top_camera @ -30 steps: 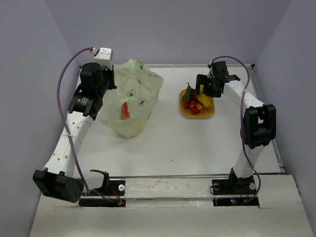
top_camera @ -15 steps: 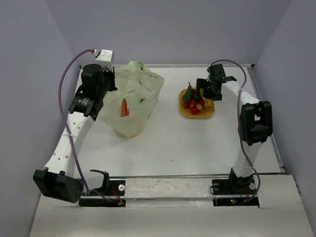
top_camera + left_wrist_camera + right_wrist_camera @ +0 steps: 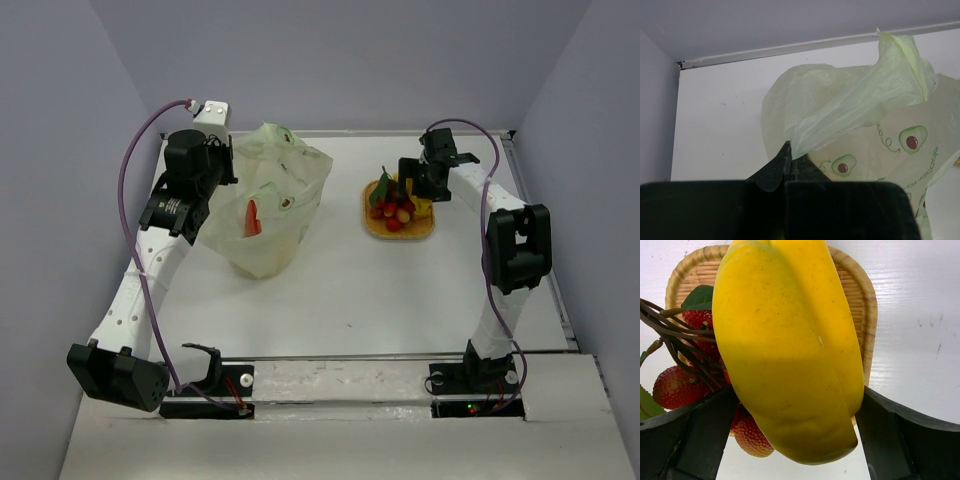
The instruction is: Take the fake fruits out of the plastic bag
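The pale yellow-green plastic bag (image 3: 268, 215) stands at the back left, held up by my left gripper (image 3: 228, 165). That gripper is shut on a bunched fold of the bag (image 3: 850, 107), its tips (image 3: 788, 150) pressed together. A small red fruit piece (image 3: 253, 218) shows through the bag's wall. My right gripper (image 3: 412, 190) sits low over the orange woven mat (image 3: 412, 230). Its fingers (image 3: 700, 440) touch both sides of the yellow banana (image 3: 790, 350). The red berry cluster (image 3: 675, 387) with green leaves lies on the mat (image 3: 862, 305) beside the banana.
A raised white rail (image 3: 790, 47) runs along the table's back edge behind the bag. Grey walls close in on the left, back and right. The two arm bases (image 3: 340, 385) stand at the near edge.
My right gripper has come down a little over the banana, lower over the mat. The bag has shifted slightly in my left gripper's hold.
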Motion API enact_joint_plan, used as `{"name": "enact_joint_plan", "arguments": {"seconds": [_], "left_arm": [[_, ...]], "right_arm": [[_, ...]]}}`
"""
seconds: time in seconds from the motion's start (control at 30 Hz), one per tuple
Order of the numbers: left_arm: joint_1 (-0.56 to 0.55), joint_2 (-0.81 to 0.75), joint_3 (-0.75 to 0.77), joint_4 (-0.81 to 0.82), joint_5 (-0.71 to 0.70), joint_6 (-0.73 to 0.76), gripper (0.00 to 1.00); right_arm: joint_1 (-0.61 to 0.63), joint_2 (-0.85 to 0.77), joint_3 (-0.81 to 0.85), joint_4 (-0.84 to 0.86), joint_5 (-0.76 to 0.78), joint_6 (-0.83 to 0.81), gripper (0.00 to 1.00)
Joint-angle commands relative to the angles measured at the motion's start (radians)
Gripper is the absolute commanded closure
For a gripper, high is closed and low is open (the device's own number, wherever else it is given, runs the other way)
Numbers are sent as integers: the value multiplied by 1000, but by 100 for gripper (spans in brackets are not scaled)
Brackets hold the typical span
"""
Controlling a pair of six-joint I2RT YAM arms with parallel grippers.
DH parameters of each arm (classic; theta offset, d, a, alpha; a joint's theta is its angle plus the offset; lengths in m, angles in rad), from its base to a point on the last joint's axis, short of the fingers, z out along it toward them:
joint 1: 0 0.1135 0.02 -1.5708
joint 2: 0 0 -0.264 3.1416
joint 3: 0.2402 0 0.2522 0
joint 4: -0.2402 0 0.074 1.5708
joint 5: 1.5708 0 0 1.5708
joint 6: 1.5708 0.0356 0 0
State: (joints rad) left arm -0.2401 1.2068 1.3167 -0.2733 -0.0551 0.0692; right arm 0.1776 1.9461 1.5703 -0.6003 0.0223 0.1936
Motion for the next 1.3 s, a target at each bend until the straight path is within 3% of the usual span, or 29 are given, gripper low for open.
{"name": "enact_joint_plan", "arguments": {"seconds": [0.0,0.5,0.77,1.27], "left_arm": [[-2,-36,-4,29,14,1,100],[-2,-35,1,31,23,4,100],[-2,-30,3,37,23,11,100],[-1,-29,7,32,24,12,100]], "right_arm": [[3,-32,30,-7,48,-11,0],[3,-68,34,-7,90,-6,0],[3,-102,23,5,-15,-28,0],[3,-141,0,-27,88,-22,0]]}}
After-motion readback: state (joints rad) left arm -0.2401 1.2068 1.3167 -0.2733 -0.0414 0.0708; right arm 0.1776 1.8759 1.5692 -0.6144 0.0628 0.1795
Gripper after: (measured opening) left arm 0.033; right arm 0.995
